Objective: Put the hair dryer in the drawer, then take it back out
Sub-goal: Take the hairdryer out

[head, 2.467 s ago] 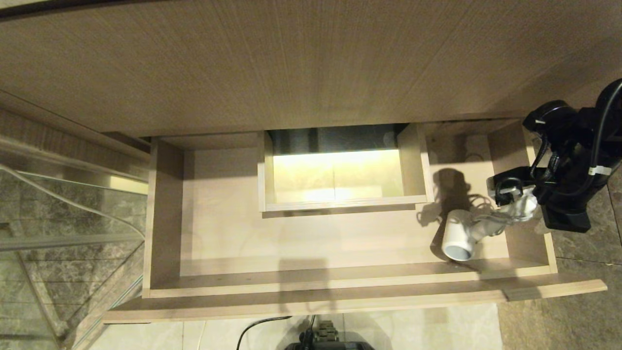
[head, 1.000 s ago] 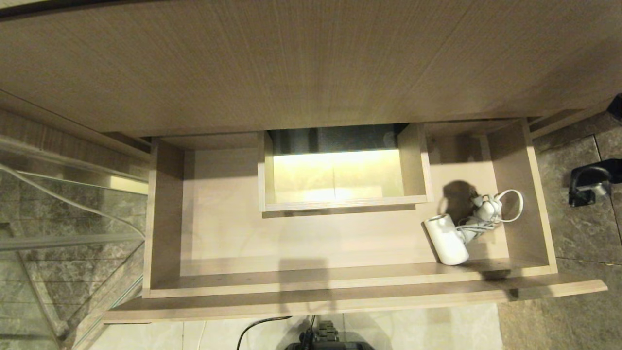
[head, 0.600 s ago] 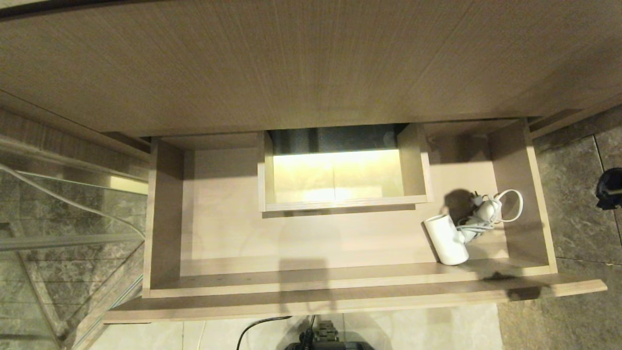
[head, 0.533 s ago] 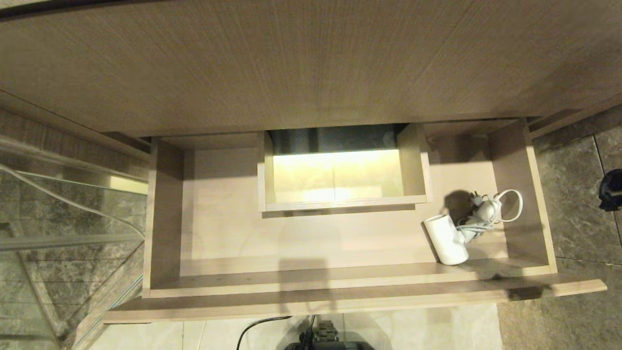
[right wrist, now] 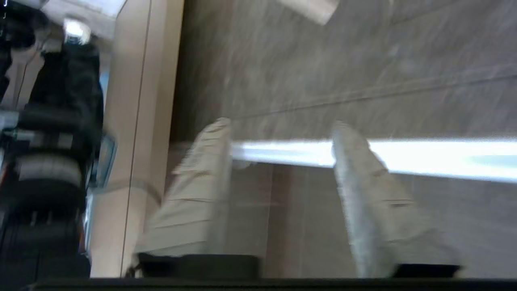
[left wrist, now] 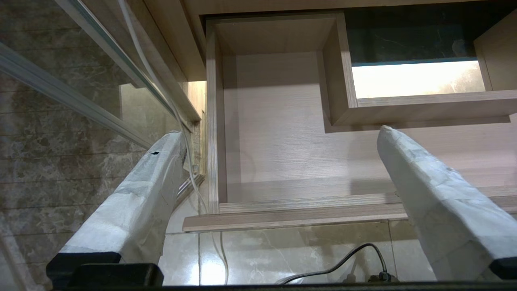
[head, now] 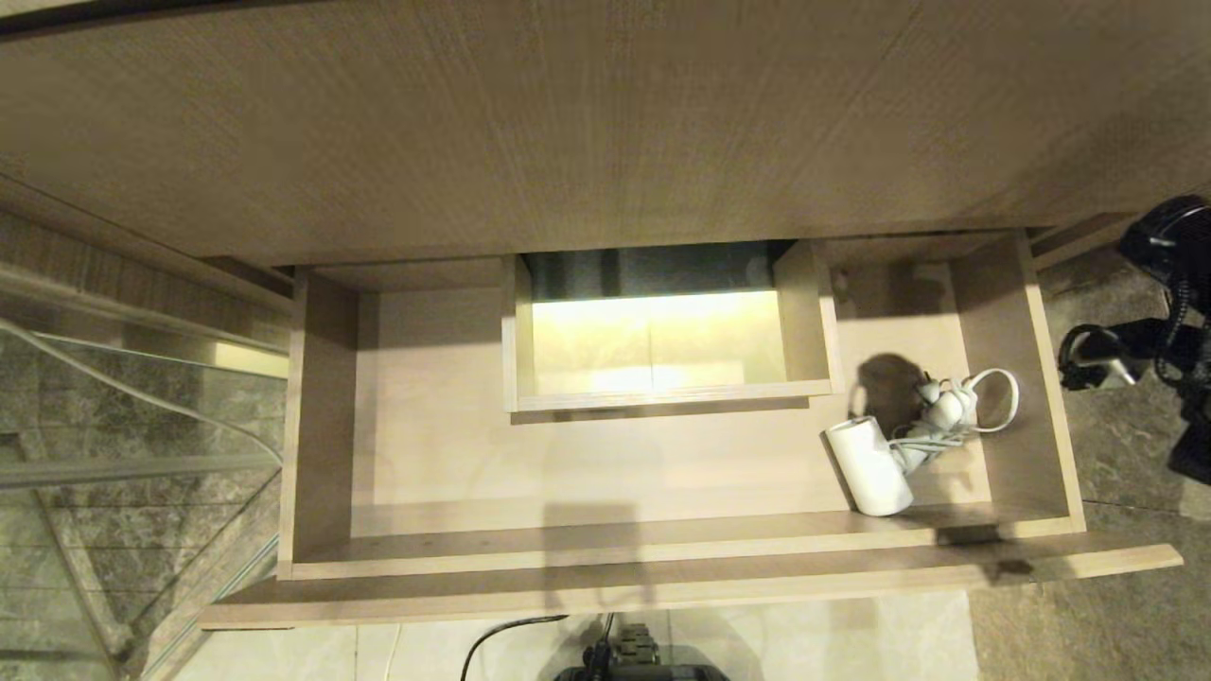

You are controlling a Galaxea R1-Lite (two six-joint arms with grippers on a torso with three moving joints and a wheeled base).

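We read no brand, label or writing on any surface in these views.

Count: one drawer (head: 322, 416), pulled out, light wood grain, with one boxed rectangular cut-out (head: 662, 326) at mid-back. One hair dryer (head: 870, 465), white, lies inside the drawer on the floor of its right-hand part, barrel close to the front wall. One white cord (head: 956, 405) sits bunched just behind the dryer (a loop of it reaches toward the drawer's right wall). Above the drawer runs one wide wood-grain counter (head: 568, 123).

Two hands. The right hand (right wrist: 282, 145) is outside the drawer, beyond its right wall and over the dark stone floor (head: 1116, 473); in the head view only its dark arm and wrist show there, apart from the dryer. In its wrist view the two padded fingers (right wrist: 202, 182) stand apart with nothing between them: released, grasping nothing. The left hand (left wrist: 278, 137) hangs parked before the drawer's left front corner, fingers (left wrist: 428, 190) spread wide, also empty.

One black cable (head: 511, 632) lies on the pale floor tiles below the drawer front.
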